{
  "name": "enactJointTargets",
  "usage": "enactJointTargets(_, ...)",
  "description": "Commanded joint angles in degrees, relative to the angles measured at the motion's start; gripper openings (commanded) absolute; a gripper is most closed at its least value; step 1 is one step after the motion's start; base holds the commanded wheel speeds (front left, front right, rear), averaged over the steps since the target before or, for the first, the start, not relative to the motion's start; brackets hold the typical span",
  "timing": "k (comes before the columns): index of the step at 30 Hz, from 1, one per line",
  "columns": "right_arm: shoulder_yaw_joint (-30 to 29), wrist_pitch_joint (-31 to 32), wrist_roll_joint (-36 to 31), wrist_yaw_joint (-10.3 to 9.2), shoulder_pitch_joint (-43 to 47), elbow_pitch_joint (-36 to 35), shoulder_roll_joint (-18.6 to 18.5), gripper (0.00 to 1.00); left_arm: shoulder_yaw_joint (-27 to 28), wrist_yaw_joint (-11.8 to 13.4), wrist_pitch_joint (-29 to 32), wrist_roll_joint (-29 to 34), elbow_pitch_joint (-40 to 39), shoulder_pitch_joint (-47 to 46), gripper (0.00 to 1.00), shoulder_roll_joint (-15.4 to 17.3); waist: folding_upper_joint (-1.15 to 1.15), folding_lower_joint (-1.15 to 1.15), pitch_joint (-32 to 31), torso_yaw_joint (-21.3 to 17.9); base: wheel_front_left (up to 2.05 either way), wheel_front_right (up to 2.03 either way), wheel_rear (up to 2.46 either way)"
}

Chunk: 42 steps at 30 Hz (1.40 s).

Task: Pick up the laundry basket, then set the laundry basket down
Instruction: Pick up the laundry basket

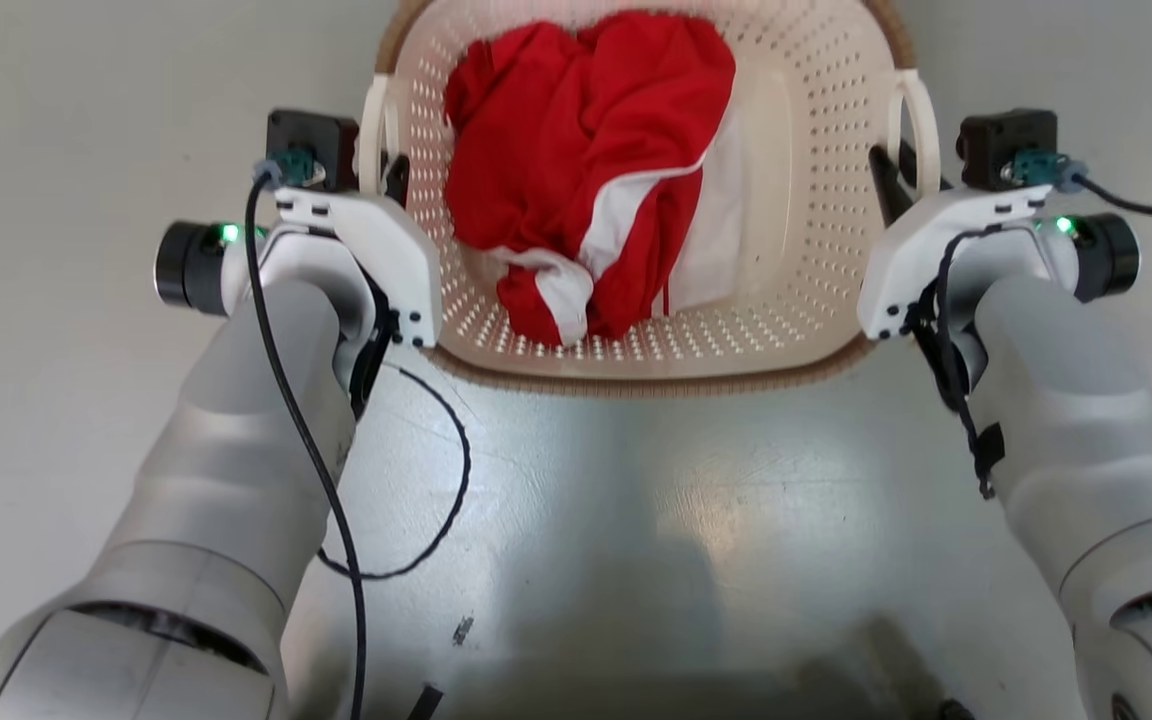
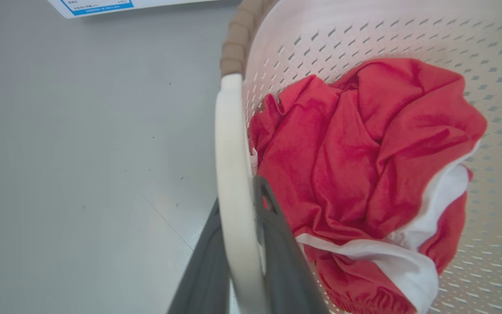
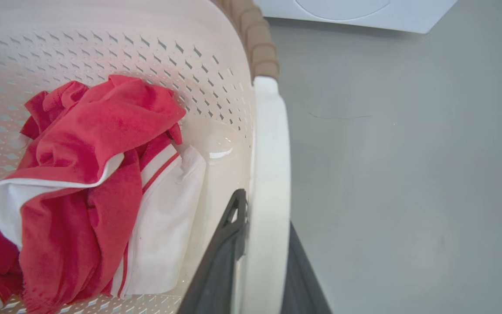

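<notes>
**Laundry basket.** The laundry basket [image 1: 796,300] lies directly ahead of the robot, between the two forearms, over the grey floor [image 1: 636,520]. Its brown woven-look rim [image 1: 656,382] faces the robot. The views do not show whether its base rests on the floor or hangs clear of it. Inside lies a crumpled red garment with white panels [image 1: 586,170], bunched toward the basket's left half and reaching to its floor.

**Left gripper.** The left gripper [image 1: 393,178] stands at the left handle [image 1: 373,130]. In the left wrist view the gripper [image 2: 239,196] straddles the white handle [image 2: 229,131]: one dark finger [image 2: 277,244] lies inside the basket wall [image 2: 364,35], beside the garment [image 2: 364,174], and the other lies outside. Both press against the handle, so the jaws are closed down to the handle's thickness and grip it.

**Right gripper.** The right gripper [image 1: 896,175] stands at the right handle [image 1: 921,120]. In the right wrist view the gripper [image 3: 265,213] clamps the handle [image 3: 270,131] in the same way: one finger [image 3: 220,261] inside the perforated wall [image 3: 103,43], one outside, both touching the handle.

**Surroundings.** A white appliance front with a round door outline [image 3: 347,13] stands beyond the basket. A white panel with a blue-edged label [image 2: 98,5] shows at the top of the left wrist view. A black cable [image 1: 286,350] runs along the left forearm.
</notes>
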Motion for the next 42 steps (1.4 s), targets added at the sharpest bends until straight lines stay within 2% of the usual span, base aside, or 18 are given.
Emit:
enactJointTargets(1, 1.4, 0.0, 0.3, 0.41, 3.7, -0.2, 1.1, 0.0, 0.0, 0.4, 0.2, -0.6, -0.9, 2.2, 0.0, 1.7, 0.0, 0.0, -1.6, 0.1, 0.0, 0.0, 0.0)
enactJointTargets(12, 5.3, 2.2, 3.8, 0.41, 9.4, 0.0, 1.1, 0.0, -3.6, 1.3, 2.4, -5.0, -1.8, 7.8, 0.0, 1.7, 0.0, 0.0, -10.2, 0.5, 0.0, 0.0, 0.0)
enactJointTargets(32, 20.7, 11.4, 17.8, 0.41, 26.9, -4.9, 1.1, 0.0, -11.5, 2.7, 7.0, -13.5, -2.4, 25.3, 0.0, 1.7, 0.0, 0.0, -35.5, -1.1, 0.0, 0.0, 0.0)
enactJointTargets(42, 25.8, 14.7, 22.8, 0.41, 32.2, -5.7, 1.1, 0.0, -15.6, 2.8, 10.1, -16.3, -3.3, 32.0, 0.0, 1.7, 0.0, 0.0, -44.8, -1.7, 0.0, 0.0, 0.0)
